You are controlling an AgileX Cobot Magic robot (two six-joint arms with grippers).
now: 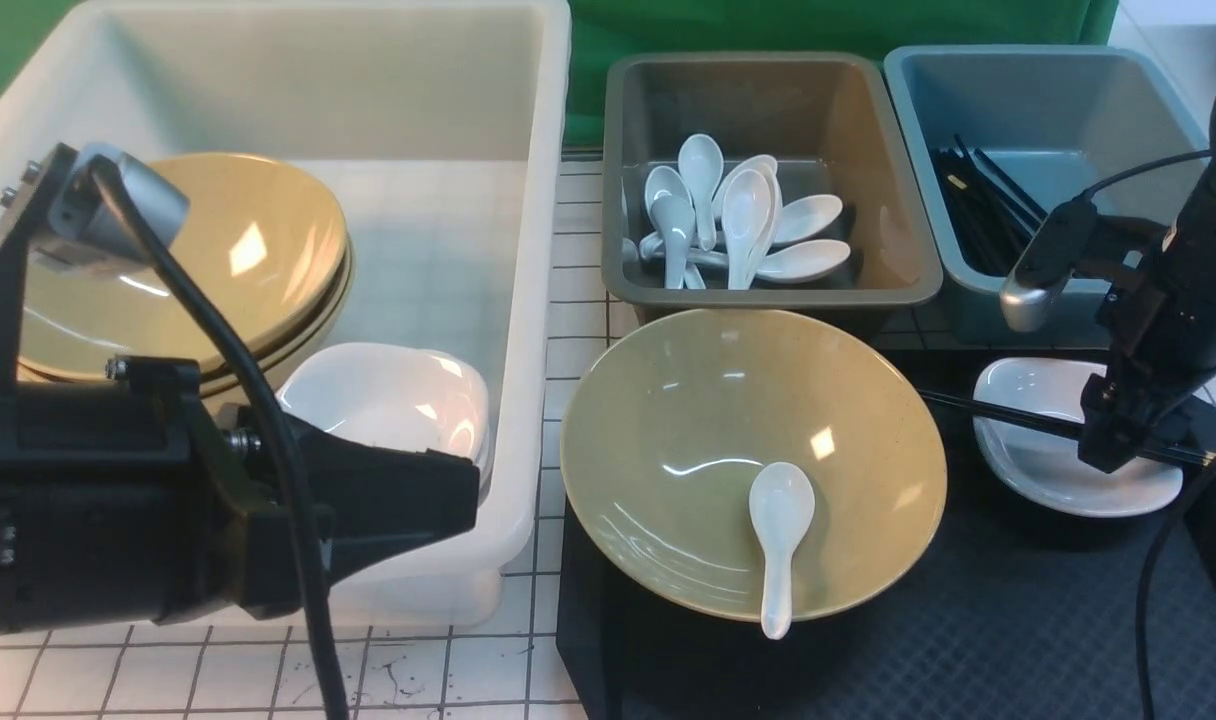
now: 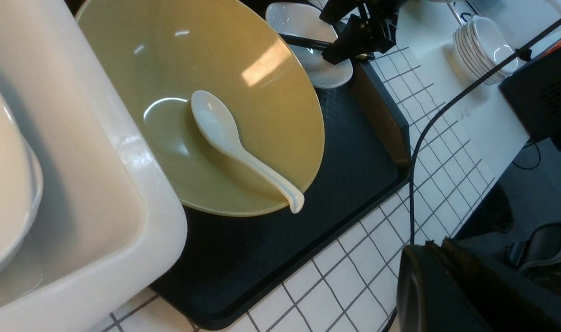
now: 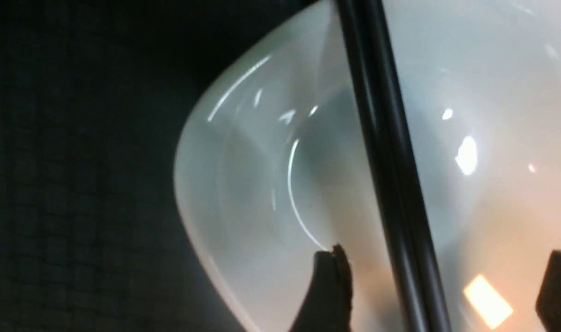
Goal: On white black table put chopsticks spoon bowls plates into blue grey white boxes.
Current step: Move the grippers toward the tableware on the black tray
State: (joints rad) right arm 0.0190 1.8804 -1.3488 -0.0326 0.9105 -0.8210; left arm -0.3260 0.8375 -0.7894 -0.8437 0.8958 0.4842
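A pair of black chopsticks [image 1: 1008, 412] lies across a small white plate [image 1: 1038, 390] on the black tray. My right gripper [image 1: 1118, 440] hangs low over them, open. In the right wrist view the chopsticks [image 3: 386, 161] run between its fingers [image 3: 329, 286], touching neither, with the plate [image 3: 262, 184] beneath. An olive bowl [image 1: 708, 430] on the tray holds a white spoon [image 1: 780, 530]. My left gripper [image 1: 473, 495] is shut and empty by the white box's [image 1: 528, 330] front wall. That box holds stacked bowls [image 1: 188, 260] and a white bowl [image 1: 388, 395].
The grey box [image 1: 768, 290] holds several white spoons [image 1: 738, 220]; the blue box [image 1: 1048, 100] holds black chopsticks [image 1: 978, 210]. The black tray [image 1: 968, 620] sits on white tiled tabletop. A stack of white dishes [image 2: 483, 46] stands off the tray, beyond the right arm. Cables cross both sides.
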